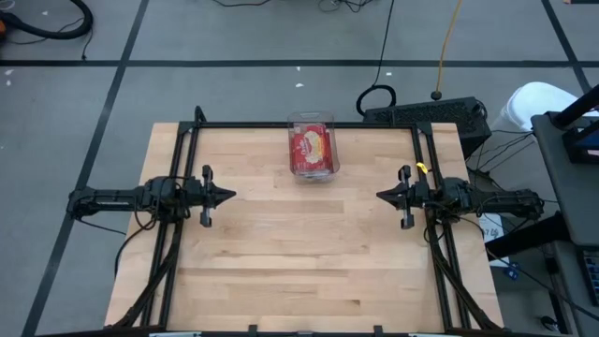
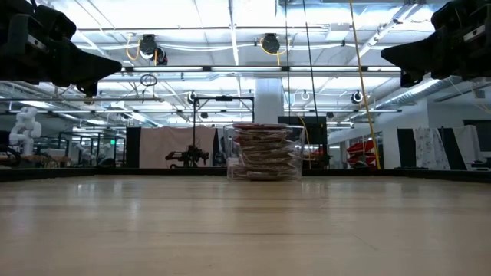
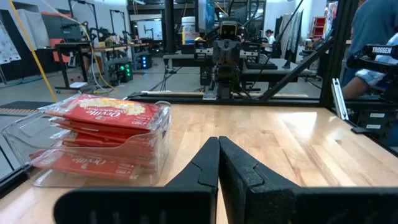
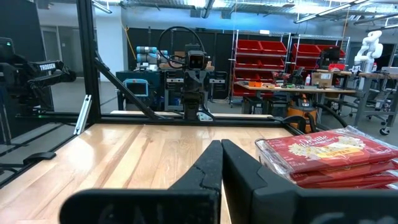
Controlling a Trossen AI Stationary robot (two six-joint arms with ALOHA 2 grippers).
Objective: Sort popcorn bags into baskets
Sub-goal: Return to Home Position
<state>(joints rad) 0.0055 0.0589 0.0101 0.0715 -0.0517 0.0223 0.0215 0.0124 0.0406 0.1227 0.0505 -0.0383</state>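
Standing at the far edge of the bench [image 1: 281,271], about midway between its left and right sides, the clear bin [image 1: 311,118] held all the popcorn bags [image 1: 313,150] in view. They lay flat, one on another, in a single pile. The top packet showed a red face with a cream-yellow popcorn picture and white script lettering. Seen level across the bench, the pile [image 2: 265,151] filled the bin to about its rim. From the left wrist camera, the packets [image 3: 102,134] showed red edges and crinkled clear seams pressed against the rounded transparent wall, the top one lying slightly askew.

The left tool [image 1: 229,196] hung over the left side of the bench, pointing toward the centre, its two dark fingers [image 3: 205,165] clenched tip to tip on nothing. The right tool [image 1: 381,196] faced it from the right side, likewise clenched and empty, fingers [image 4: 211,165] pressed together. Both were well apart from the bin, nearer than it.
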